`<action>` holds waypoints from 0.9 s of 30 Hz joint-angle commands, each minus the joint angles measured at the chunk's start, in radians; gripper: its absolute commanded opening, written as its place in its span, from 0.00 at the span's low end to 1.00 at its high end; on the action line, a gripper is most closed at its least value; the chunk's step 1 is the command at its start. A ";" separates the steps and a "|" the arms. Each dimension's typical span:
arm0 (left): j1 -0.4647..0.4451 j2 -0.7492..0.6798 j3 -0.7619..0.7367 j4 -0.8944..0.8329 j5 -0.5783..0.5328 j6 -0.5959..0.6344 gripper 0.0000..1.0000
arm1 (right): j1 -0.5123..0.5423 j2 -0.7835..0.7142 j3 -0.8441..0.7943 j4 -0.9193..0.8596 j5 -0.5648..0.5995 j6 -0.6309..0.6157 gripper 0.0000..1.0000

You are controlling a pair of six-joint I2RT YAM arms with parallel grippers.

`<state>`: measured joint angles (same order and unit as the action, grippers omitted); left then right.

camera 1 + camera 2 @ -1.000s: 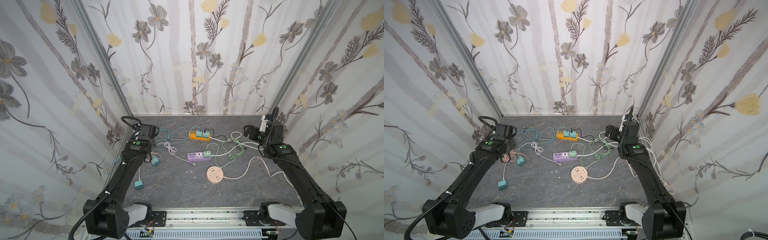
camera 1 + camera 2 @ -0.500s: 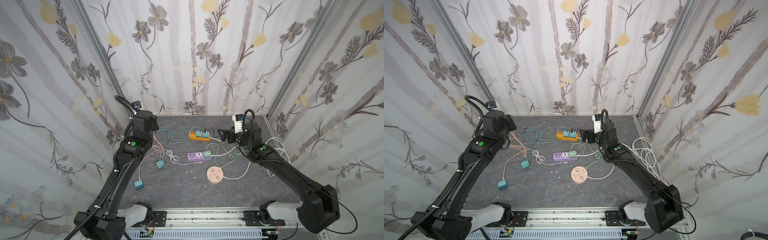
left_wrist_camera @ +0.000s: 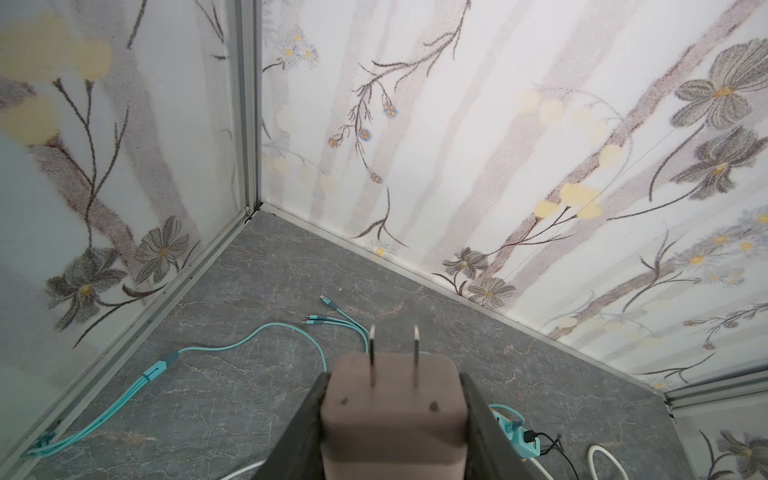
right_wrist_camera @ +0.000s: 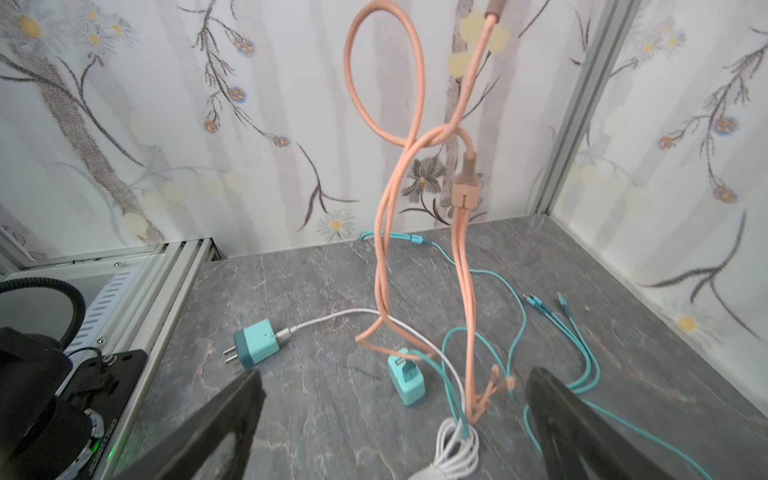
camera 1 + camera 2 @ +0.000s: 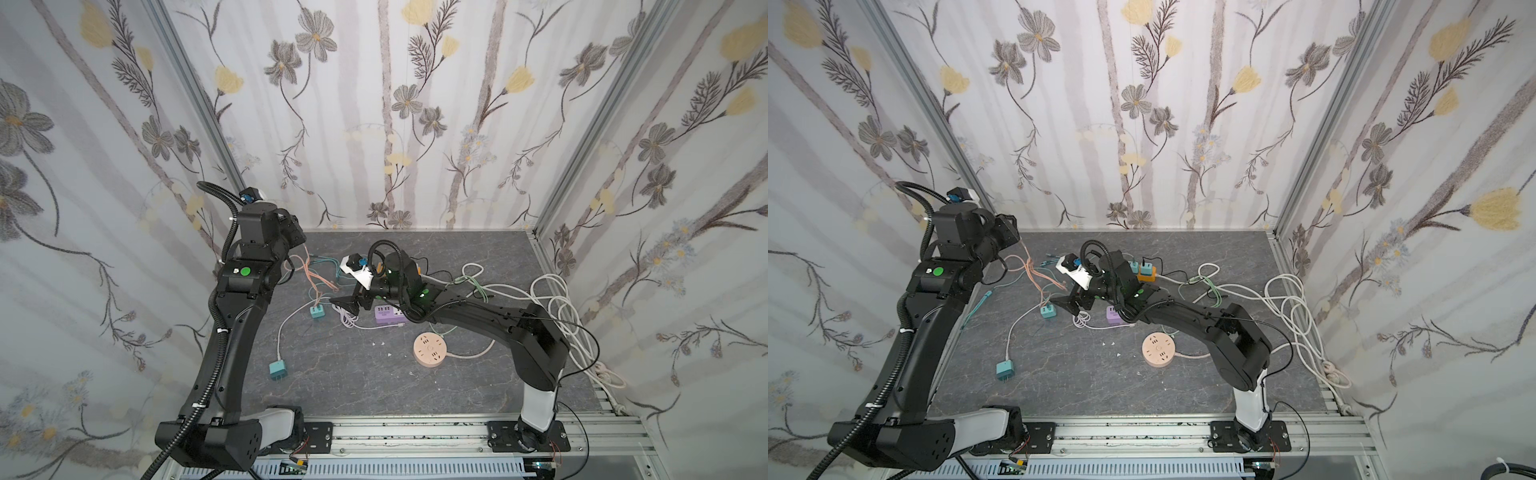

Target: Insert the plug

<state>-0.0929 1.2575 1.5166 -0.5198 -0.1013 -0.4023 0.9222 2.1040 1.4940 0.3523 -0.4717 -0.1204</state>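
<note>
one brown plug (image 3: 392, 424) held

your left gripper (image 3: 392, 395) clamps the brown plug, two prongs out, raised at back left. two teal plugs (image 5: 317, 311) lie loose. your right gripper (image 4: 395, 390) stands wide open beside one. orange strip (image 5: 1148, 273), purple strip (image 5: 388, 314), round strip (image 5: 430, 351): three.

Black left arm (image 5: 239, 332) and right arm (image 5: 498, 320), 2 white base links (image 5: 538, 411), green dots (image 5: 245, 272), ribbed conduit (image 5: 208, 380), possibly red wires (image 5: 557, 448).

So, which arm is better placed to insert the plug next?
Left. Its end effector grips the plug, with both prongs free and pointing away from it. The right end effector is open and empty, among loose cables.
</note>
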 commanded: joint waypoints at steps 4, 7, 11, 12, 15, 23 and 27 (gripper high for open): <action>0.016 -0.001 0.015 -0.009 0.068 -0.045 0.00 | 0.060 0.194 0.250 0.035 0.067 0.034 0.96; 0.025 -0.001 0.017 -0.016 0.068 -0.044 0.00 | 0.084 0.285 0.391 -0.017 0.107 0.047 0.86; 0.045 0.024 0.040 -0.039 0.000 -0.030 0.00 | 0.095 0.300 0.406 -0.004 0.194 0.099 0.24; 0.059 0.032 0.056 -0.051 -0.050 -0.020 0.00 | 0.094 0.266 0.350 0.030 0.205 0.096 0.14; 0.141 0.059 0.127 -0.083 -0.192 -0.013 0.00 | 0.088 0.135 0.134 0.135 0.192 0.029 0.00; 0.346 0.104 0.337 -0.101 -0.121 -0.036 0.00 | -0.009 -0.058 -0.226 0.109 0.079 -0.063 0.00; 0.346 0.101 0.363 -0.110 -0.001 -0.059 0.00 | -0.021 -0.061 -0.270 0.086 0.116 -0.106 0.24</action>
<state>0.2497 1.3567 1.8584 -0.6392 -0.1764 -0.4309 0.9047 2.0483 1.2423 0.4294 -0.3553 -0.1764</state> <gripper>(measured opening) 0.400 0.134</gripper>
